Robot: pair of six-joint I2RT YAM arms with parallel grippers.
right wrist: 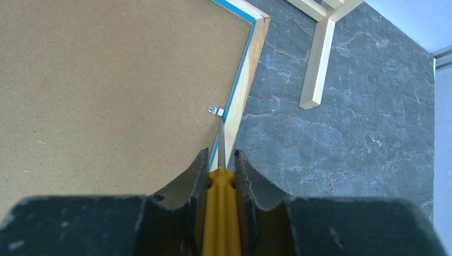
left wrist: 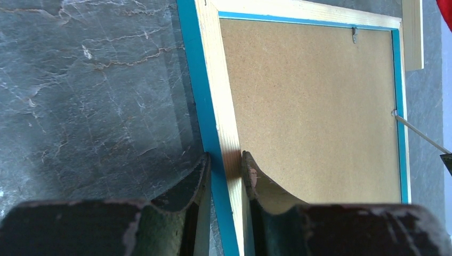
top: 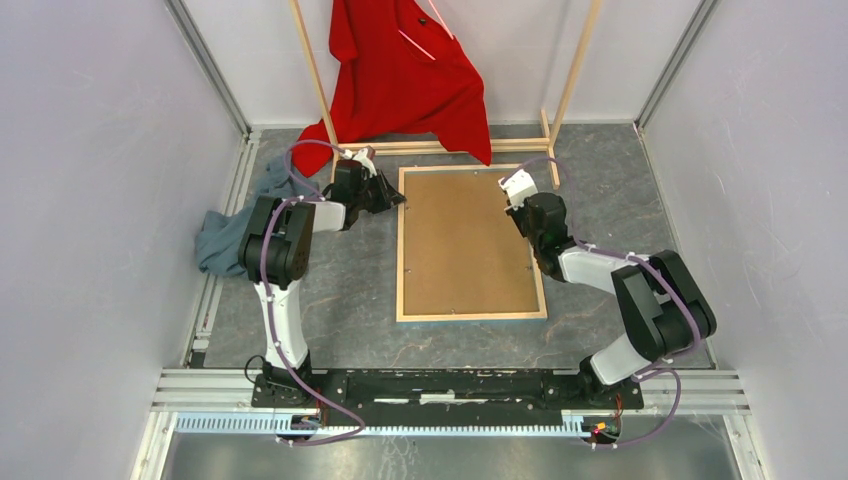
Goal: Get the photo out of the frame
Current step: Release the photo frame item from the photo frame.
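Frame [top: 401,260]: face down in the middle of the worktop [top: 340,300].
Left jaws: pinch its left side.
Right jaws: hold a yellow screwdriver [right wrist: 220,213], tip at a small clip [right wrist: 215,110].

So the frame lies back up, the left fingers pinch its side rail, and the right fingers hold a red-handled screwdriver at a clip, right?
Not quite. The screwdriver has a yellow handle, not red; the right wrist view shows it. The rest holds: frame back up, left fingers on its rail, right fingers holding the tool at the clip.
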